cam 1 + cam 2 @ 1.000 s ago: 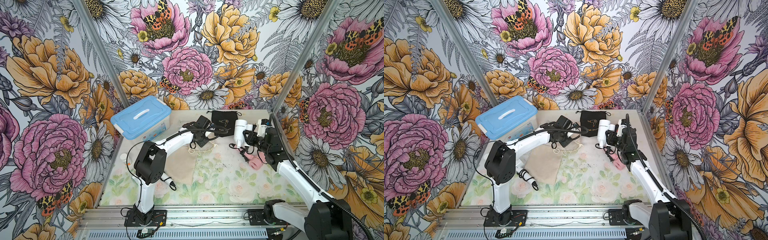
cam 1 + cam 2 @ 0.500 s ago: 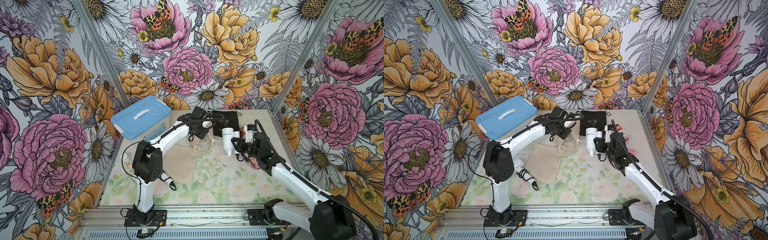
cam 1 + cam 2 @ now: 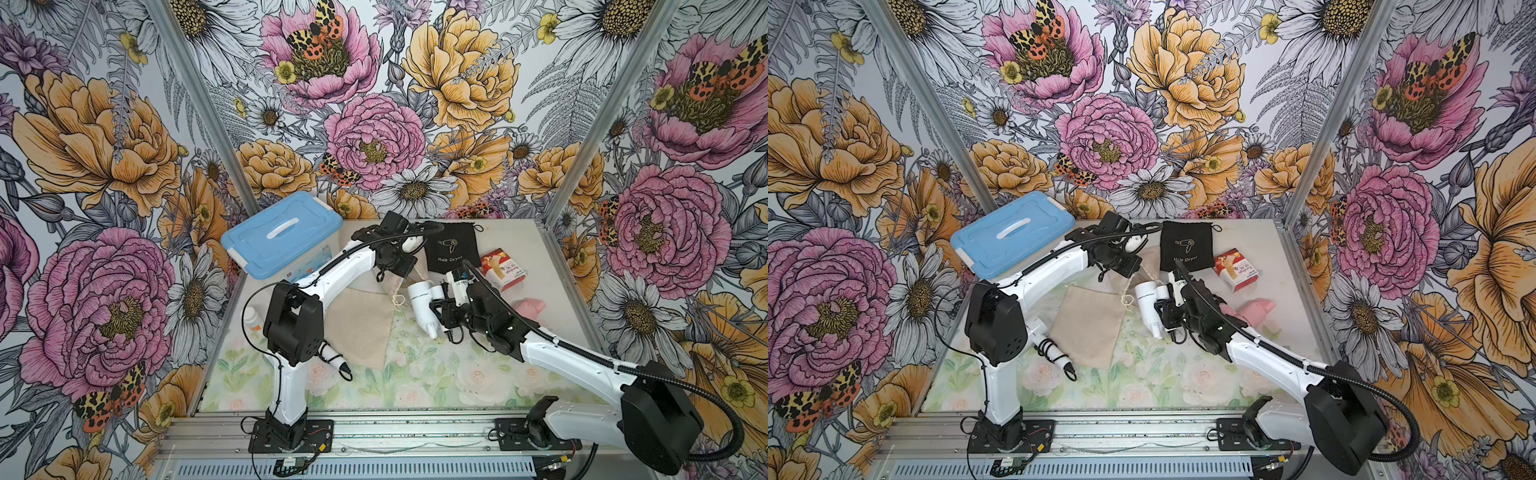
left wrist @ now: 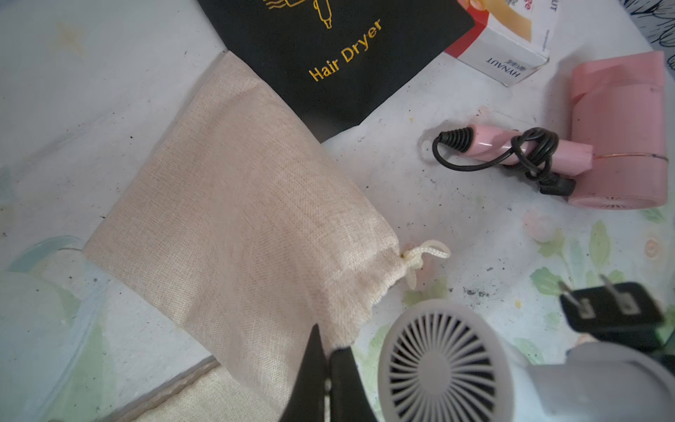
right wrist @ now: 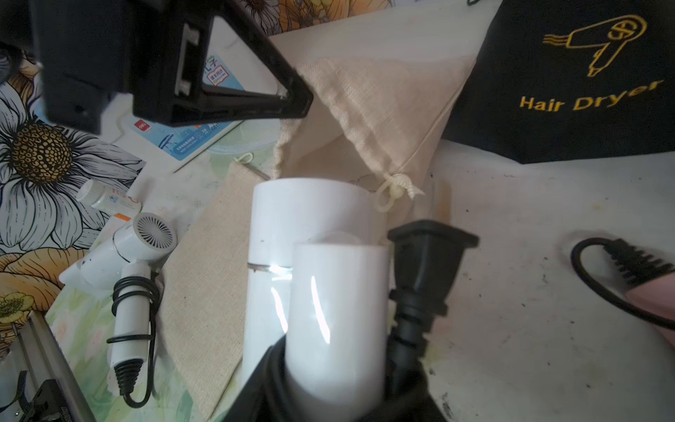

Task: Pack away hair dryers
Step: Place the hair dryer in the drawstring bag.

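- Right wrist: our right hand (image 5: 330, 387) grips the dryer (image 5: 310, 219), facing the pouch (image 5: 372, 109) mouth
- Left hand (image 5: 297, 100) pinches its rim; we lift it wide, slide in straight

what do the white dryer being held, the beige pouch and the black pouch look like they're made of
White hair dryer: hard glossy plastic, likely; sharp light streaks on its smooth shell.
Beige pouch: coarse woven cloth, linen or burlap-like, matte; the crossed weave shows.
Black pouch: finer matte fabric with gold print; fibre unclear.
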Motion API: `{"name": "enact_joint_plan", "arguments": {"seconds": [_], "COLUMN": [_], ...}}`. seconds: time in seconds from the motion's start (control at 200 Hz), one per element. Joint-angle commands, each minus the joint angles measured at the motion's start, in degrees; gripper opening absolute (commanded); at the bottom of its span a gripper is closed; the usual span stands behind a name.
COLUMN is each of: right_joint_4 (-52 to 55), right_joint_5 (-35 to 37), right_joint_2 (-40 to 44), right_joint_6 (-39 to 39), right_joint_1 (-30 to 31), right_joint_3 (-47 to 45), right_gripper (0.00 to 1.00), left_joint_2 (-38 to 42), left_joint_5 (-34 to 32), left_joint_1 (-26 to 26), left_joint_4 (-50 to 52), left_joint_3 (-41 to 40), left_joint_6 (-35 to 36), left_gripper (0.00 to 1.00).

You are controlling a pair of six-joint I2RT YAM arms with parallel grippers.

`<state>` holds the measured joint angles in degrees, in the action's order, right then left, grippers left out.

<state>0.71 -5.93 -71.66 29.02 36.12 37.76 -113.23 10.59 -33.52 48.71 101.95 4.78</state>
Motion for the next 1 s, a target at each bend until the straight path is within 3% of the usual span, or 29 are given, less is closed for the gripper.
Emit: {"name": "enact_joint_plan", "arguments": {"seconds": [0.0, 0.245, 0.53, 0.995], "right_joint_4": [-5.28, -3.17, -3.37, -9.7], "right_joint_5": [1.66, 4.18, 5.14, -0.44], "right_joint_2": [-1.97, -6.67, -6.31, -3.11], "right_joint_6": [-0.21, -0.62, -2.01, -5.24], "right_joint_1": [0.53, 0.53, 0.62, 0.62], "right_joint_3": [1.36, 4.89, 4.8, 2.16], "right_gripper": [0.23, 0.22, 0.22, 0.23], "left_joint_2": [2.05, 3.45, 3.05, 1.42], "left_joint_5": [2.06, 2.85, 6.69, 12.42], "left_joint_1": [-1.08, -1.28, -1.29, -1.88], "left_joint_4": [-0.14, -0.12, -0.11, -0.13], "left_joint_3": [0.36, -0.47, 1.15, 3.85], "left_joint_6": [-0.7, -0.22, -1.57, -3.46], "left_gripper": [0.0, 0.0, 0.0, 0.0]}}
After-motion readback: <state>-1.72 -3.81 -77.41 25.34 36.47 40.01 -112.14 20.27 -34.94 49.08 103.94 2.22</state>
